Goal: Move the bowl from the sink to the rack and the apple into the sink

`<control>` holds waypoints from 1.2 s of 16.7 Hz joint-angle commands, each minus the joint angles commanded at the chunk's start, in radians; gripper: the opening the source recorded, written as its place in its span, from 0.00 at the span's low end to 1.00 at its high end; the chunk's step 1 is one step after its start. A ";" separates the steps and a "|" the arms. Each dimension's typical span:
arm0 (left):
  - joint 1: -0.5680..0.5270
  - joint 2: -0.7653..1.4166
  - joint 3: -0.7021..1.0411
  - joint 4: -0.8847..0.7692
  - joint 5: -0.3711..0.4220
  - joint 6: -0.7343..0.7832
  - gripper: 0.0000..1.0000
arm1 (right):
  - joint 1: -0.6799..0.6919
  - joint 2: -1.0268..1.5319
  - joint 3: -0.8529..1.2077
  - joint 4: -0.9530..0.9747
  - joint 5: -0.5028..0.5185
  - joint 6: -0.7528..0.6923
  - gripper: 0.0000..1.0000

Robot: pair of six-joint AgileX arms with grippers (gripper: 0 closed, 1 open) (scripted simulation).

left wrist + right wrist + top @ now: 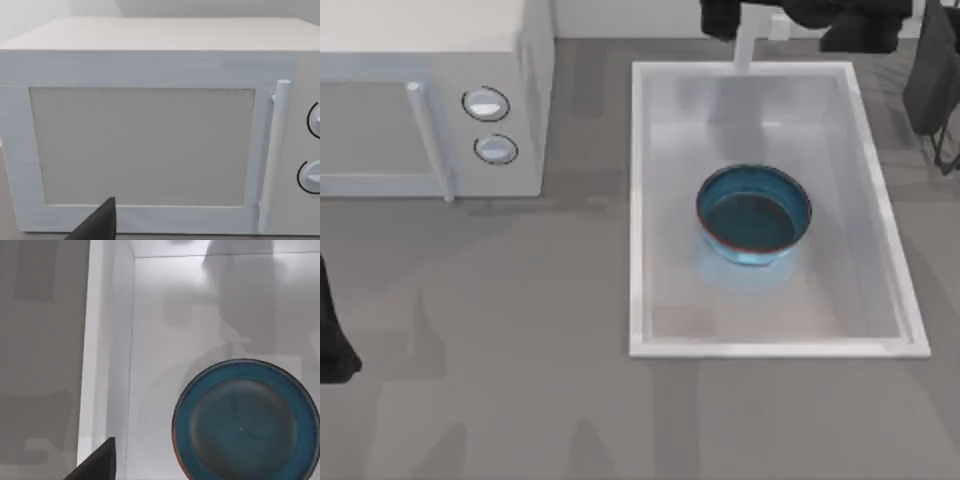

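On the grey table (520,400) the bowl (753,215) sits untouched in the sink (638,200), so the first step is pending: the right arm above must descend onto its rim; both claws are empty.

Bowl (754,215) was glossy blue w/ dark inside & thin reddish rim line. Sink (638,200) was plain white, faucet post (748,40) white too. Microwave (430,100) was white w/ two dark-ringed knobs (486,104). Table (520,400) was grey.
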 joint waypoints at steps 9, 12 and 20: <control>0.000 0.000 0.000 0.000 0.000 0.000 1.00 | 0.103 0.523 0.422 -0.272 0.021 0.112 1.00; 0.000 0.000 0.000 0.000 0.000 0.000 1.00 | 0.104 0.530 0.428 -0.276 0.022 0.113 1.00; 0.000 0.000 0.000 0.000 0.000 0.000 1.00 | 0.095 0.605 0.415 -0.187 0.021 0.104 1.00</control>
